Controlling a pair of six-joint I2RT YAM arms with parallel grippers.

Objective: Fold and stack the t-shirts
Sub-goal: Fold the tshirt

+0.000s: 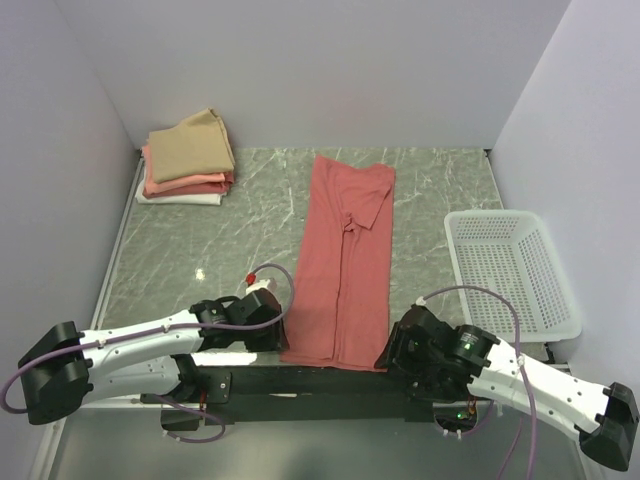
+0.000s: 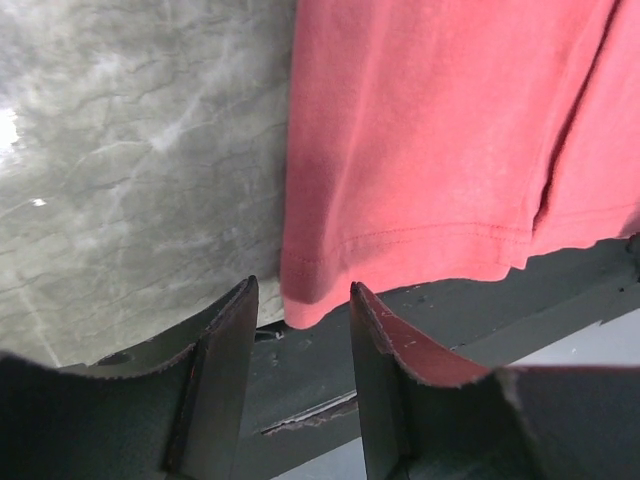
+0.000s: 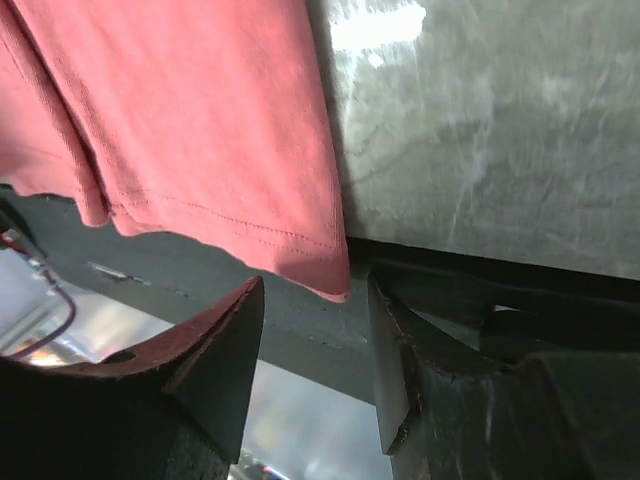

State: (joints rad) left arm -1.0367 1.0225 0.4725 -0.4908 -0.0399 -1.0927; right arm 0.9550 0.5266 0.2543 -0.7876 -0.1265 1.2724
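A salmon-red t-shirt (image 1: pixel 342 265) lies folded lengthwise into a long strip down the middle of the table, its hem hanging over the near edge. My left gripper (image 2: pixel 302 292) stands open just below the hem's left corner (image 2: pixel 300 300), nothing between its fingers. Beside the hem's right corner (image 3: pixel 335 285) my right gripper (image 3: pixel 315 290) is open too, the cloth just beyond its tips. A stack of folded t-shirts (image 1: pixel 188 158), tan on top of salmon-pink and white, sits at the far left corner.
A white perforated basket (image 1: pixel 512 270) stands at the right side of the marble table (image 1: pixel 210 250). A dark rail (image 1: pixel 300 375) runs along the near edge under the hem. Walls close in on three sides.
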